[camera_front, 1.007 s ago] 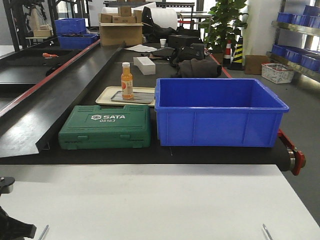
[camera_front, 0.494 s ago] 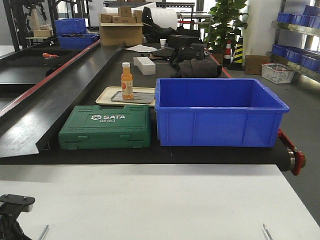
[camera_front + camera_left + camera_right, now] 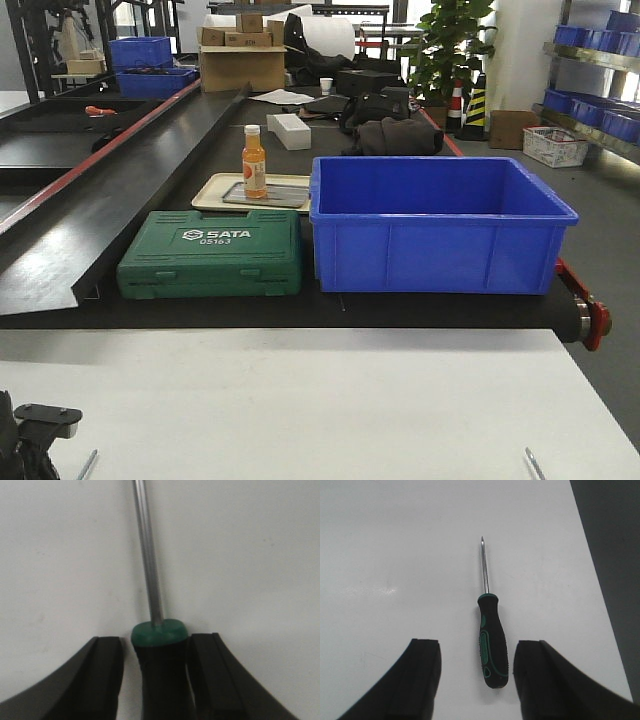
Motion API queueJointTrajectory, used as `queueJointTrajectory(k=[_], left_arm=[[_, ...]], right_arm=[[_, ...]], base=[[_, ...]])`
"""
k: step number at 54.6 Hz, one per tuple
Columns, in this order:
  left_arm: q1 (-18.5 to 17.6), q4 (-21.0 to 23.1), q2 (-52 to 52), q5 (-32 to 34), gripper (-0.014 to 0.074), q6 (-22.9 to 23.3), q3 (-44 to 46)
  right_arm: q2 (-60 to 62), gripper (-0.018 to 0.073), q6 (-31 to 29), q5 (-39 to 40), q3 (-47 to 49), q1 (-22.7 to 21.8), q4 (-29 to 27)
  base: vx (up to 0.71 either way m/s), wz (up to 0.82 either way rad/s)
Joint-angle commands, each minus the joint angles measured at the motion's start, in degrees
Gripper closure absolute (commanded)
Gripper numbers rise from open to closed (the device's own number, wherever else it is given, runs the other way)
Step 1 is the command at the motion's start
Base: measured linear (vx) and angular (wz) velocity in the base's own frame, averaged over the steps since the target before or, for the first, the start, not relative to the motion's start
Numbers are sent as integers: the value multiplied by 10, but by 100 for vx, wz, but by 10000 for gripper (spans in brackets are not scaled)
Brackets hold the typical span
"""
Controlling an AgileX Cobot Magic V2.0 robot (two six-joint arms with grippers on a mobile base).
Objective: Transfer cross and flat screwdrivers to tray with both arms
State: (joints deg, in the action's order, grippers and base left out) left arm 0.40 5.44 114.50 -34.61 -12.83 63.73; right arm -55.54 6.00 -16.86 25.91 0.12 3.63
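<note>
In the left wrist view a green-and-black screwdriver (image 3: 162, 675) lies on the white table, its steel shaft pointing away. My left gripper (image 3: 156, 639) is open and straddles the handle: the right finger touches or nearly touches it, and a gap shows at the left finger. In the right wrist view a second green-and-black screwdriver (image 3: 492, 645) lies between the open fingers of my right gripper (image 3: 478, 644), nearer the right finger and apart from both. I cannot tell the tip types. The grey metal tray (image 3: 285, 197) sits far back on a beige tray (image 3: 212, 187).
An orange bottle (image 3: 254, 160) stands on the grey tray. A green SATA tool case (image 3: 212, 253) and a deep blue bin (image 3: 435, 225) stand on the black conveyor between the white table (image 3: 320, 400) and the trays. The table's right edge (image 3: 590, 570) is close to the right screwdriver.
The part of the left arm at the bottom left of the front view has shifted, and over the last half second it has dropped lower. Nothing else has moved.
</note>
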Motion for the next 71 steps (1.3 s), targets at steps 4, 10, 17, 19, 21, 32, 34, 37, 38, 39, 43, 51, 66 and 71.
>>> queueJointTrajectory(k=[4,10,17,19,21,32,34,37,38,39,43,51,66,71], left_arm=[[1,6,-11,9,158,1,10],[1,6,-11,10,160,1,10],[1,7,-11,11,160,1,10],[1,7,-11,12,160,1,10],[1,7,-11,13,160,1,10],[1,7,-11,14,160,1,10],[1,7,-11,14,160,1,10],[1,7,-11,13,160,1,10],[1,7,-11,13,160,1,10],[1,7,-11,13,160,1,10],[1,7,-11,12,160,1,10],[1,7,-11,12,160,1,10],[1,7,-12,12,160,1,10],[1,7,-12,12,160,1,10]], right_arm=[[1,131,2,16,21,-2,-4],[-11,131,1,-32,31,-4,5],[-65,127,5,-113,91,-4,33],[-89,124,13,-134,116,-4,37],[-116,118,20,-154,141,-4,41],[-269,97,18,-195,262,-4,49],[-292,97,15,-197,278,-4,49],[-329,97,11,-205,303,-4,53],[-339,97,11,-208,310,-4,55],[-349,97,11,-211,316,-4,59],[-395,97,11,-219,340,-4,70],[-455,97,8,-212,365,-4,81],[-514,97,2,-187,377,-4,90],[-526,97,2,-184,377,-4,90]], base=[[0,0],[0,0],[0,0],[0,0],[0,0],[0,0],[0,0],[0,0],[0,0],[0,0],[0,0],[0,0],[0,0],[0,0]])
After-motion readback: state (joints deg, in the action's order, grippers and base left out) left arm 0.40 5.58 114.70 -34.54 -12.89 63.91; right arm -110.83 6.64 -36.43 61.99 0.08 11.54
